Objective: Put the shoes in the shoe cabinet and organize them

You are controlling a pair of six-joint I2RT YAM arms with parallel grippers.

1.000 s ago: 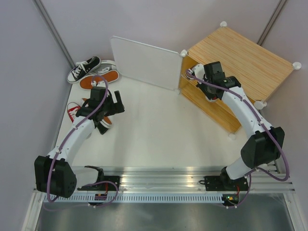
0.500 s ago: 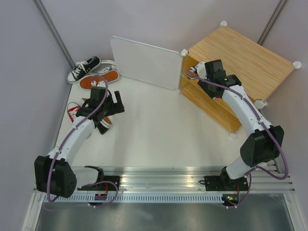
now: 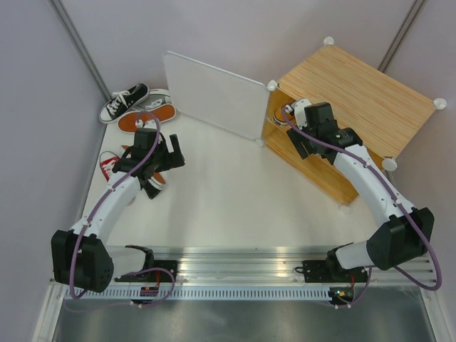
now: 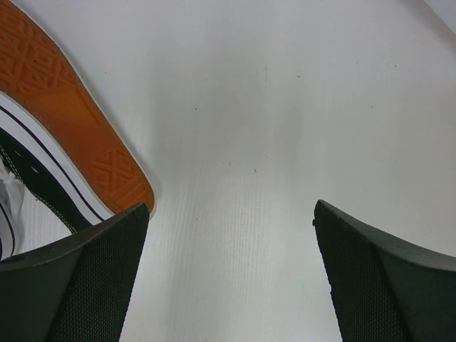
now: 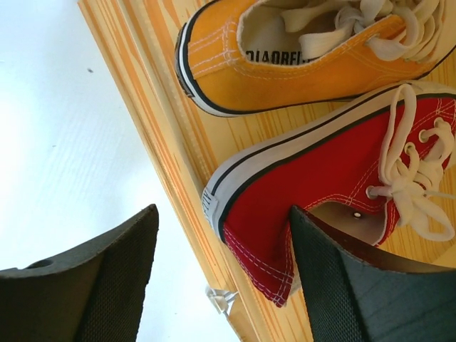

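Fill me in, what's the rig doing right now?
The right hand, open, is at the shoe cabinet, its fingers either side of the heel of a red sneaker, not clamped; an orange sneaker sits beside it. The left hand hovers open over the table next to a black sneaker lying on its side. More sneakers wait in the far-left corner.

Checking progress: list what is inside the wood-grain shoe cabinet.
An orange canvas sneaker and a red one lie side by side on its wooden shelf, heels outward. The wood top hides the rest.
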